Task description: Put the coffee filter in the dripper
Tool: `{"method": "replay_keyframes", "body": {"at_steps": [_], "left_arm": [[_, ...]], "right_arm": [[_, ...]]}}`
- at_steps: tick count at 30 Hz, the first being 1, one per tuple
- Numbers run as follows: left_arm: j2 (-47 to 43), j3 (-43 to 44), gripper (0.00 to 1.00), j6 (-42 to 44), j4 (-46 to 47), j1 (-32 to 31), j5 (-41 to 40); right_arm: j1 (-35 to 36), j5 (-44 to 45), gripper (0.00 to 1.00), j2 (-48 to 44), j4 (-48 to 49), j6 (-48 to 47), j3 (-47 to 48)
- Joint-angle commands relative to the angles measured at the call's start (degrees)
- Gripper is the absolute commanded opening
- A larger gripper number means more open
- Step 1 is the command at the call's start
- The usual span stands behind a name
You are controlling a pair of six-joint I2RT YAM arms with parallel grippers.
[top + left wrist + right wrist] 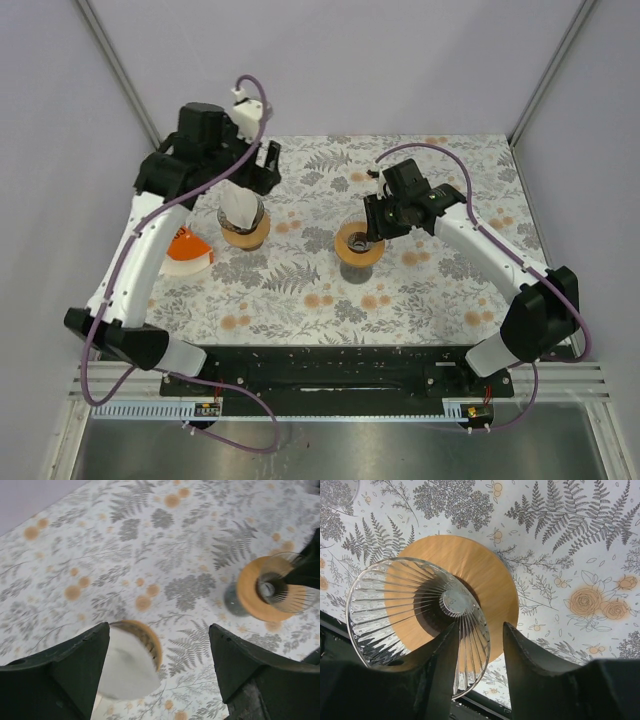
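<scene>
White paper marks the coffee filter [238, 207]: a cone standing in a wooden ring [245, 236] to the left of the glass dripper [358, 243], at about the same depth on the table [450, 290]. A stretch of fern-and-rose tabletop lies between the two. The filter's long axis runs close to upright, narrow end down in the ring and wide end up. In the top view its upper edge leans slightly away from the dripper.

Above the filter hangs the left gripper [159, 632], fingers spread wide apart and touching neither paper nor ring. In the left wrist view the filter [125, 667] shows against the inner face of one finger, while the other finger stands well off on the dripper's side.

The dripper is a ribbed glass funnel on a round wooden base [485, 580], mouth upward. The right gripper [481, 630] straddles its rim on the side away from the filter, with one finger [437, 680] inside the glass and the other outside. The gap between them is much wider than the thin wall, so they do not pinch it.

Patterned tabletop runs on from the dripper toward the near edge, the far edge and the right wall. An orange and white object [188, 252] lies beyond the ring, farther left of the dripper and slightly nearer the arm bases.
</scene>
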Motion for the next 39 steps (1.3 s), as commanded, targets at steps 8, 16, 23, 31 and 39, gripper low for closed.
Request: {"method": "replay_keyframes", "body": {"at_steps": [8, 16, 23, 31, 39], "left_arm": [[-15.5, -16.3, 0.85, 2.5, -0.4, 24.7, -5.3], [-19.2, -27.2, 0.83, 6.0, -0.4, 42.6, -1.1], [-21.0, -35.6, 0.73, 11.9, 0.8, 53.9, 4.3], [-15.5, -42.4, 0.64, 19.5, 2.8, 61.0, 7.7], [-7.7, -45.4, 0.62, 23.7, 8.4, 61.0, 11.5]], "right_arm": [[0.5, -0.6, 0.64, -1.6, -2.0, -4.0, 7.5], [0.4, 0.0, 0.74, -5.8, -2.0, -5.1, 9.8], [0.5, 1.1, 0.79, -8.2, -1.0, -4.7, 10.5], [0.5, 2.5, 0.8, -8.4, 0.5, -5.1, 9.8], [0.4, 4.0, 0.81, -12.4, 5.0, -6.5, 4.8]]}}
